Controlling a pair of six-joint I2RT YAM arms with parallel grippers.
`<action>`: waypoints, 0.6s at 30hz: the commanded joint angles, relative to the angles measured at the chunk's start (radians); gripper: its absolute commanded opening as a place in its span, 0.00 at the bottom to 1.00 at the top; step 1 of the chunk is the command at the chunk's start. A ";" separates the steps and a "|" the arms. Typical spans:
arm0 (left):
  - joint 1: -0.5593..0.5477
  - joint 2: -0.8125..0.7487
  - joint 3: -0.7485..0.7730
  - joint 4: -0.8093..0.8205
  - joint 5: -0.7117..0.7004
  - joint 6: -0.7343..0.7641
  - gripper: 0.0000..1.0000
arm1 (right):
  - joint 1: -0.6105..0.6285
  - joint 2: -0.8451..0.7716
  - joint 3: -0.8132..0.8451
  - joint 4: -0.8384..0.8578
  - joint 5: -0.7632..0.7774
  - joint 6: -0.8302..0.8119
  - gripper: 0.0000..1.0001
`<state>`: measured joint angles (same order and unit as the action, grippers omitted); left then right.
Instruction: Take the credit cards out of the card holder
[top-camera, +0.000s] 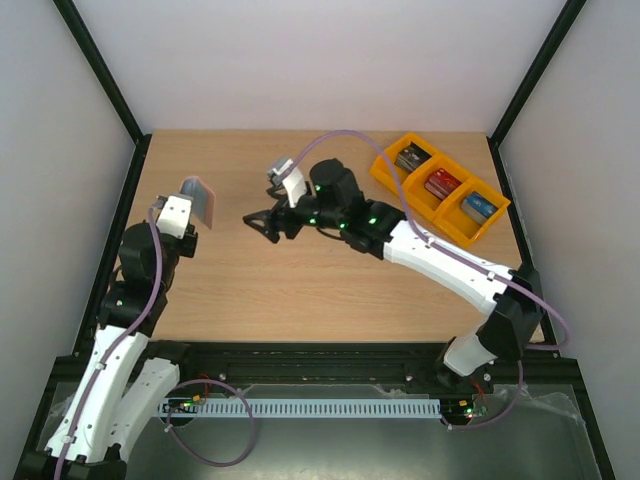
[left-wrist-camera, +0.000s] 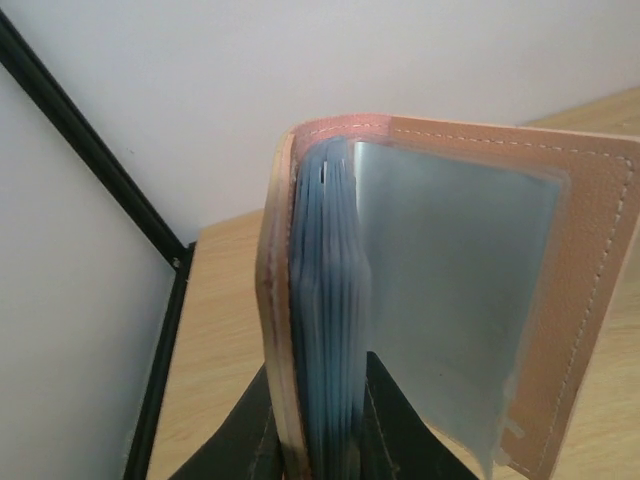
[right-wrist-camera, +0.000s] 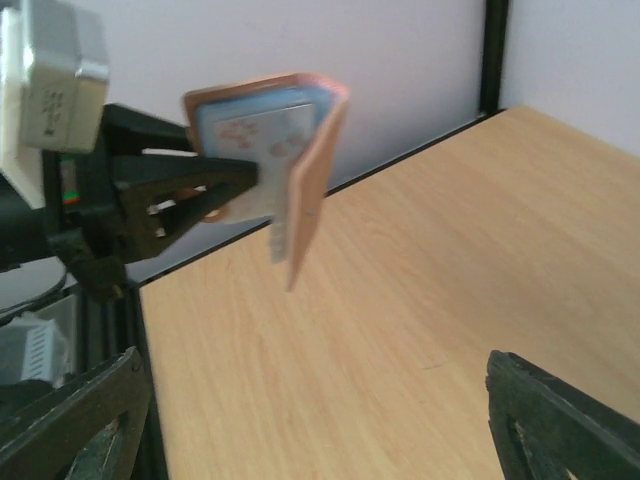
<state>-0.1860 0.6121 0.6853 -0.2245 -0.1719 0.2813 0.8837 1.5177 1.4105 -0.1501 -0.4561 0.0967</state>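
No writing or number can be read anywhere; the card (right-wrist-camera: 262, 140) in the card holder (right-wrist-camera: 312, 170) shows only blurred reddish marks

The card holder (left-wrist-camera: 590, 250) was pinkish-tan outside, with a pale dashed stitch line along its edge. Its inner sleeves (left-wrist-camera: 325, 300) were light blue. A credit card (right-wrist-camera: 262, 135) in it looked whitish with faint reddish marks. The left tool (left-wrist-camera: 322, 420) and right tool (top-camera: 258, 222) were black. The tabletop (top-camera: 330, 300) showed light wood grain. The orange bins (top-camera: 392, 180) held a dark box (top-camera: 412, 157), a red box (top-camera: 441, 183) and a blue box (top-camera: 478, 206).
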 joint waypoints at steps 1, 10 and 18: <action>-0.004 -0.014 0.060 -0.069 0.147 -0.081 0.02 | 0.062 0.042 0.016 0.118 0.017 0.067 0.91; 0.003 -0.026 0.103 -0.105 0.482 -0.243 0.02 | 0.066 0.134 0.074 0.177 0.099 0.223 0.99; 0.022 -0.070 0.095 -0.050 0.732 -0.346 0.02 | 0.061 0.150 0.098 0.120 0.170 0.228 0.91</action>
<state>-0.1787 0.5678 0.7513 -0.3389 0.3782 0.0326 0.9485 1.6733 1.4628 -0.0193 -0.3439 0.3145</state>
